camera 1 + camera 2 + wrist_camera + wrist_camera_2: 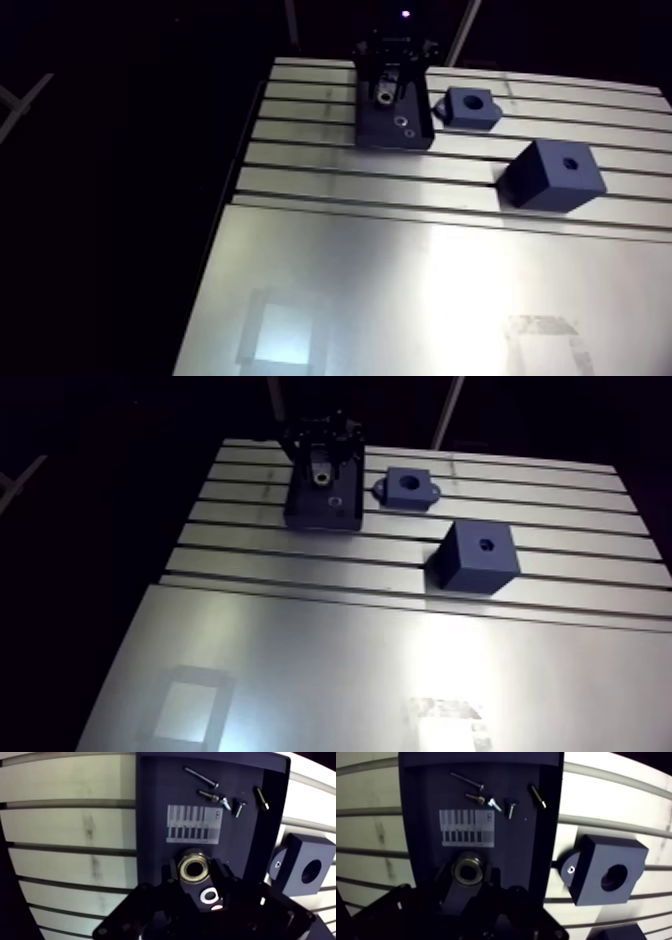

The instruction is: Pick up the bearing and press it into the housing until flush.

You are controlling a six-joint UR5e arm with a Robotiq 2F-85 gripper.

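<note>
The gripper (196,878) seems clenched on the bearing (194,866), with one finger on each side, over the dark tray (152,807) near the loose screws (212,796). The housing (296,854) stands beside the tray and its hole is empty. Carrying and pressing are still left to do.

Arm view far, oblique; wrist close; share tray (378,132).

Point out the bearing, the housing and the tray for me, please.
bearing (194,857), wrist view, on its metal ring.
housing (595,859), wrist view, front face beside the bore.
tray (155,812), wrist view, bare floor.
</note>
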